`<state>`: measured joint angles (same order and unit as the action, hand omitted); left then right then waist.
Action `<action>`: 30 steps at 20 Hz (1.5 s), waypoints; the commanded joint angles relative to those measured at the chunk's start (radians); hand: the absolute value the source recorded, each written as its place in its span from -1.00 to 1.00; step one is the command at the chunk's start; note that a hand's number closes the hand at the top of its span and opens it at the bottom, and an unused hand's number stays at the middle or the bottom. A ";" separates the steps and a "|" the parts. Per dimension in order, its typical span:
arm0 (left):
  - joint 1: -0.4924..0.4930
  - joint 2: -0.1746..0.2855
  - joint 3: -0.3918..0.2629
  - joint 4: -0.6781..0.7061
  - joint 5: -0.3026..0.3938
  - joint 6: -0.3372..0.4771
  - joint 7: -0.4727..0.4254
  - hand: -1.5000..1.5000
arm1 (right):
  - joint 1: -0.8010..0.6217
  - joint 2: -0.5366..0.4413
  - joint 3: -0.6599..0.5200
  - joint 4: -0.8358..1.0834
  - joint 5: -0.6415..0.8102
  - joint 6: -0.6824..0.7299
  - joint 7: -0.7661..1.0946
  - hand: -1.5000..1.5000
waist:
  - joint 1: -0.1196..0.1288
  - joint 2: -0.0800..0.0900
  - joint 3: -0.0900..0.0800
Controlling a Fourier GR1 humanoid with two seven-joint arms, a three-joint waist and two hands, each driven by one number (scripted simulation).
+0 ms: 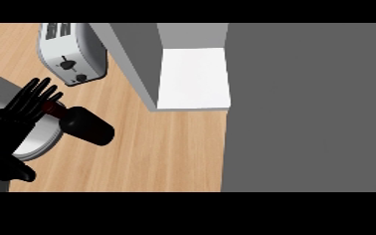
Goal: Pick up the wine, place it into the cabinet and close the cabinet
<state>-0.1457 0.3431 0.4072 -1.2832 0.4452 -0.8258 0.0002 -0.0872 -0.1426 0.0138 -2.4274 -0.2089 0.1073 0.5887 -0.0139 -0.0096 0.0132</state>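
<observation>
Much of the left hand (pixel 29 104) was cut off by the view's left edge: only the black fingers and part of the palm showed, with a dark lump below them near the lower left corner that could not be told apart from the rest of the arm. The fingers were straight and spread, pointing up and to the right, and they lay beside the narrow end of the wine (pixel 88 125), leaving its neck in view. Whether they touched the bottle could not be told, and nothing curled round it.

The wine stood upright at the counter's (pixel 161 149) left side, seen slanted from above, its wide end pointing down and to the right. The body was black and rounded, and a short stretch of dark red showed at the neck just beside the fingers. Its label, if any, could not be made out. The narrow end sat over a pale round plate (pixel 40 142), partly covered by the hand and the bottle.

A toaster (pixel 72 52) stood at the upper left, its top cut off. The cabinet (pixel 195 77) stood open well to the right of the wine, its white floor bare. A broad grey panel (pixel 301 104) filled the view's right side, hiding the counter there.
</observation>
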 commanded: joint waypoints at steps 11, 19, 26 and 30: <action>-0.055 -0.030 -0.028 0.250 -0.193 -0.023 -0.215 -1.00 | -0.003 0.007 0.005 -0.192 -0.066 -0.041 0.116 -1.00 | -0.003 0.008 -0.014; -0.127 0.001 -0.063 0.456 -0.316 -0.043 -0.402 -1.00 | 0.014 0.021 0.008 -0.155 -0.061 -0.029 0.078 -1.00 | -0.003 0.011 -0.014; -0.158 -0.001 -0.101 0.568 -0.387 0.008 -0.514 -1.00 | -0.037 0.001 -0.018 -0.179 -0.086 -0.049 0.150 -1.00 | -0.007 0.011 -0.015; -0.167 -0.026 -0.137 0.616 -0.419 0.029 -0.566 -1.00 | -0.021 0.029 0.067 -0.180 -0.012 -0.044 0.133 -1.00 | -0.011 0.011 -0.016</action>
<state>-0.3079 0.3437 0.3039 -0.7244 0.0743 -0.7561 -0.4347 -0.1369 -0.1351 0.0264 -2.4338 -0.1989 0.0916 0.6444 -0.0203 0.0008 -0.0013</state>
